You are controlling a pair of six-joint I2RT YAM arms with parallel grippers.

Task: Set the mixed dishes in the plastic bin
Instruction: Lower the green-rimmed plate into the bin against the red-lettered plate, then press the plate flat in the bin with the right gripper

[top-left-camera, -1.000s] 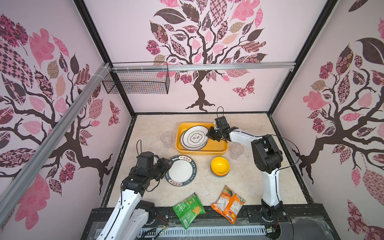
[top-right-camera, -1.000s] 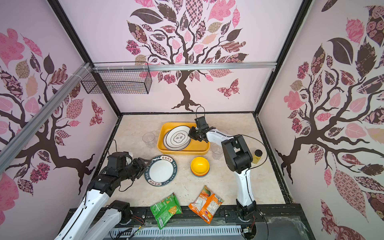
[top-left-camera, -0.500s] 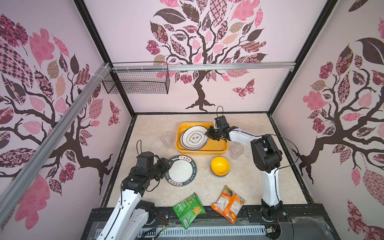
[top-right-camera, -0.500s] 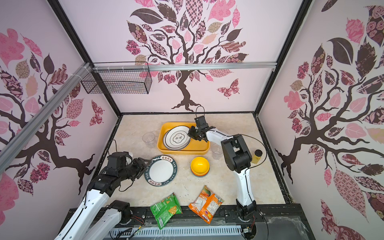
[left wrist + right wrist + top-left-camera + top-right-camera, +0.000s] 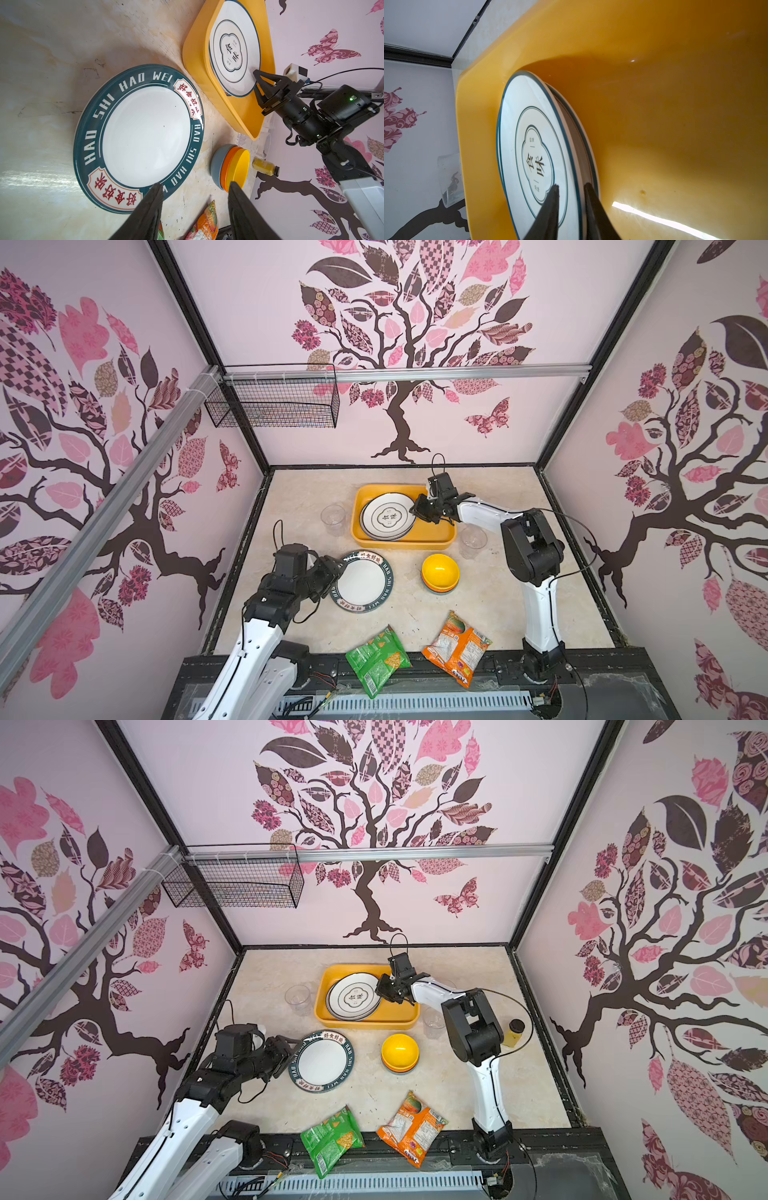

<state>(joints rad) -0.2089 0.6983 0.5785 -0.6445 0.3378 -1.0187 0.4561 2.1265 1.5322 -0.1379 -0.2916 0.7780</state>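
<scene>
The yellow-orange plastic bin [image 5: 415,545] stands at the back middle of the table. A white plate with a thin dark rim [image 5: 388,516] lies in it on top of another plate. My right gripper [image 5: 417,510] is at this plate's right edge. In the right wrist view its jaws [image 5: 571,186] are open and straddle the rim of the plate [image 5: 533,145] with gaps on both sides. A teal-rimmed plate [image 5: 363,580] lies on the table. My left gripper [image 5: 334,568] is open at its left edge and holds nothing [image 5: 194,186]. Stacked yellow, orange and blue bowls [image 5: 440,570] sit to its right.
Clear cups stand left [image 5: 333,516] and right [image 5: 473,540] of the bin. A green snack bag [image 5: 378,659] and an orange one [image 5: 457,649] lie at the front edge. A small yellow bottle [image 5: 515,1033] stands behind the right arm. A wire basket [image 5: 274,406] hangs on the back wall.
My right gripper's jaws have parted off the rim of the plate in the bin. The left arm and the other dishes have not moved.
</scene>
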